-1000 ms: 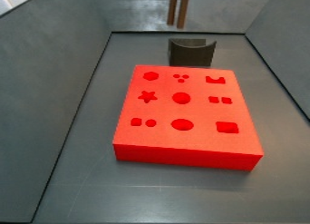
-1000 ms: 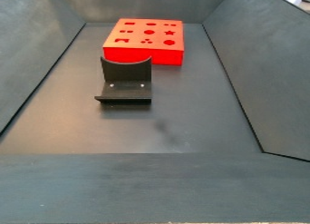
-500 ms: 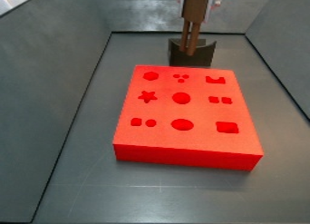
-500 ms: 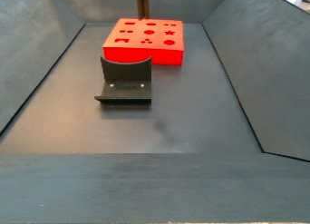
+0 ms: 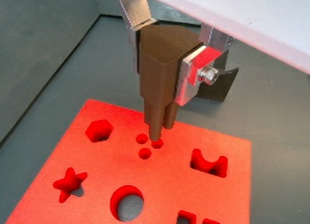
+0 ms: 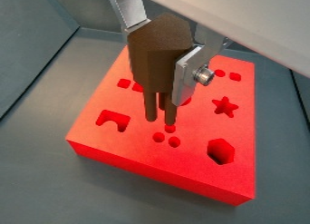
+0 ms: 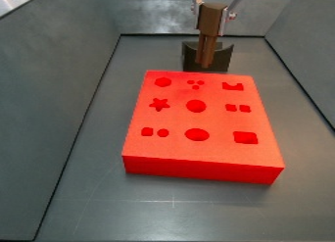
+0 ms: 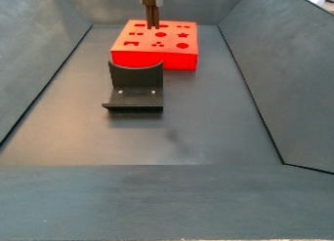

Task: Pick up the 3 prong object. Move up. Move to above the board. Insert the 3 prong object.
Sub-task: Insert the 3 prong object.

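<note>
Tool point(image 5: 164, 60) clamped on the 3 prong object point(image 5: 160, 82), hanging upright just above the board point(image 5: 103, 169), prongs near its three small dots point(image 6: 166, 135); fixture point(image 8: 135, 85) well apart.

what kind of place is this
Likely a robot test cell: grey walled bin, a large flat red board with recessed shapes, a dark L-shaped fixture, and the gripper holding a brown pronged peg above the board.
</note>
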